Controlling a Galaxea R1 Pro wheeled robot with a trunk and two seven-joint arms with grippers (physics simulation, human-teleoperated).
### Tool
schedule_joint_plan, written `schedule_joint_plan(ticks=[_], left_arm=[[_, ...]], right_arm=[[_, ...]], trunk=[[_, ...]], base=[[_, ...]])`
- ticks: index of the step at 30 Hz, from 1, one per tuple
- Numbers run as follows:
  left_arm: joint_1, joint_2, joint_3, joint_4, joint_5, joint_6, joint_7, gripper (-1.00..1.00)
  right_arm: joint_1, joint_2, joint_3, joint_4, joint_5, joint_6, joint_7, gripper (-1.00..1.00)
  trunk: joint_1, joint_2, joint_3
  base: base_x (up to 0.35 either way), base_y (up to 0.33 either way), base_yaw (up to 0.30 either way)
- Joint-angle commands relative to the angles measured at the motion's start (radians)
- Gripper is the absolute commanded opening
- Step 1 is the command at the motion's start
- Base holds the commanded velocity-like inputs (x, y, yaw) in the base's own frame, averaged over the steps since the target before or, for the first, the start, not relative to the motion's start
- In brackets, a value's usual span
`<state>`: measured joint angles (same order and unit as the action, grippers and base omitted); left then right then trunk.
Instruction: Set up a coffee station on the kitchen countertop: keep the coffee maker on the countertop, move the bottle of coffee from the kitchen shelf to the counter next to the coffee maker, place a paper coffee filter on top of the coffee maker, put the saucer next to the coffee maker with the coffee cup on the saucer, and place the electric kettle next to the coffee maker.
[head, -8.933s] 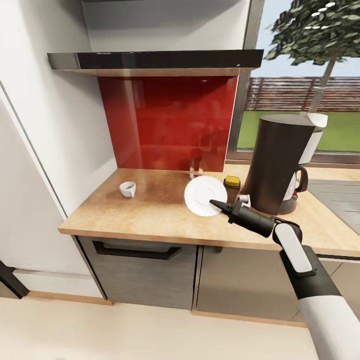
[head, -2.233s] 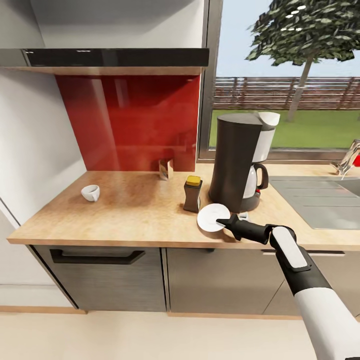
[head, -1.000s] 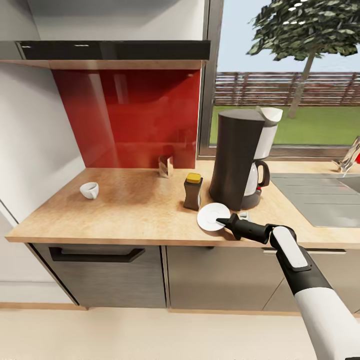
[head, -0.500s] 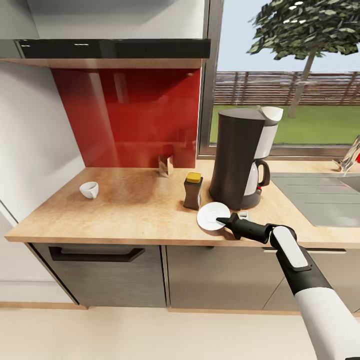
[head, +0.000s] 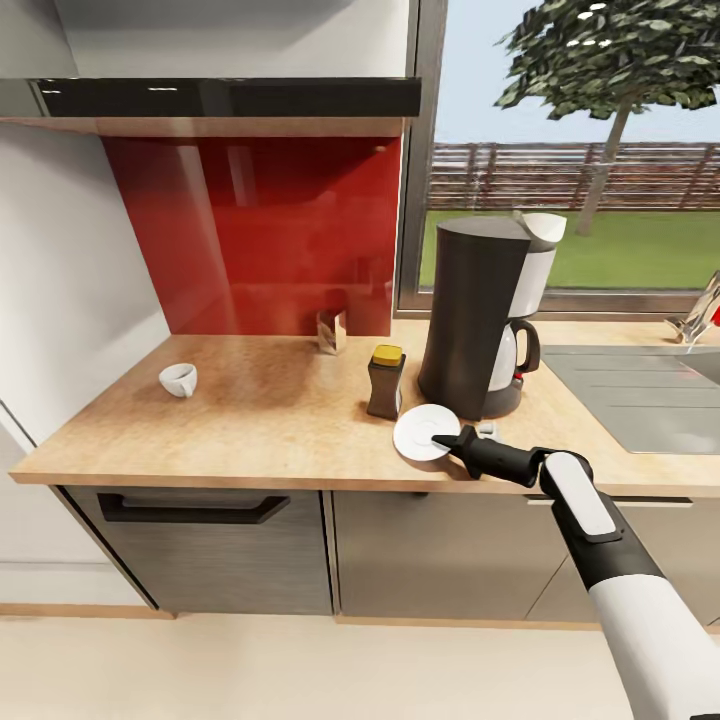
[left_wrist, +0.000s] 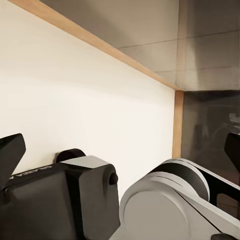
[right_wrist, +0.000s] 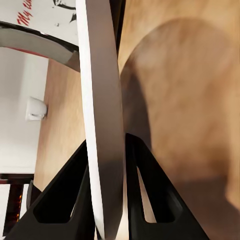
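Observation:
The white saucer sits low over the counter in front of the dark coffee maker, with my right gripper shut on its near rim. In the right wrist view the saucer stands edge-on between the two black fingers. A dark coffee bottle with a yellow lid stands just left of the saucer. Far to the left on the counter is the white cup, also visible as a small cup. A white jug with a dark handle stands in the right side of the coffee maker. My left gripper is open beside a cabinet front.
A small carton stands by the red backsplash. The sink and a tap lie to the right. The wooden counter's front edge runs above the cabinet doors, and a dark shelf hangs overhead.
Over the longer span the view swung right, and the saucer went from tilted up to low and flat by the coffee maker. In the last second almost nothing moved.

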<state>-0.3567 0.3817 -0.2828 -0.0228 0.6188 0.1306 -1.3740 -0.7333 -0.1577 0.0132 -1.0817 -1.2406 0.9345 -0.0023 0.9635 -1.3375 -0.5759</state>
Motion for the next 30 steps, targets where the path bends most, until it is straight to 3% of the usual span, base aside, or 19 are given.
schedule_joint_plan(ticks=[1,4,7,10,14,18,30], left_arm=[[-0.001,0.0,-0.009,0.0,0.009,0.011,-0.004,1.0],[-0.001,0.0,-0.009,0.0,0.009,0.011,-0.005,1.0],[-0.001,0.0,-0.009,0.0,0.009,0.011,-0.005,1.0],[-0.001,0.0,-0.009,0.0,0.009,0.011,-0.005,1.0],[-0.001,0.0,-0.009,-0.001,0.009,0.011,-0.004,1.0],[-0.001,0.0,-0.009,0.0,0.009,0.011,-0.004,1.0],[-0.001,0.0,-0.009,0.0,0.009,0.012,-0.005,1.0]], right_arm=[[0.0,0.003,0.002,0.005,0.014,0.003,-0.001,-1.0],[0.0,0.012,0.002,0.005,-0.005,0.002,-0.01,-1.0],[-0.001,0.015,0.002,0.005,-0.048,0.001,-0.083,-1.0],[-0.015,0.015,0.002,0.004,-0.214,-0.024,-0.251,-1.0],[-0.024,0.015,0.003,0.001,-0.354,-0.064,-0.399,-1.0],[-0.027,0.015,0.002,0.0,-0.393,-0.073,-0.441,-1.0],[-0.027,0.015,0.002,0.001,-0.403,-0.077,-0.452,-1.0]], trunk=[[0.0,0.0,-0.001],[0.0,0.0,-0.001],[0.0,0.0,-0.001],[0.0,0.0,-0.001],[0.0,0.0,-0.001],[0.0,0.0,-0.001],[0.0,0.0,-0.001]], base=[[0.0,0.0,0.0],[0.0,0.0,0.0],[0.0,0.0,0.0],[0.0,0.0,0.0],[0.0,0.0,0.0],[0.0,0.0,0.0],[0.0,0.0,0.0]])
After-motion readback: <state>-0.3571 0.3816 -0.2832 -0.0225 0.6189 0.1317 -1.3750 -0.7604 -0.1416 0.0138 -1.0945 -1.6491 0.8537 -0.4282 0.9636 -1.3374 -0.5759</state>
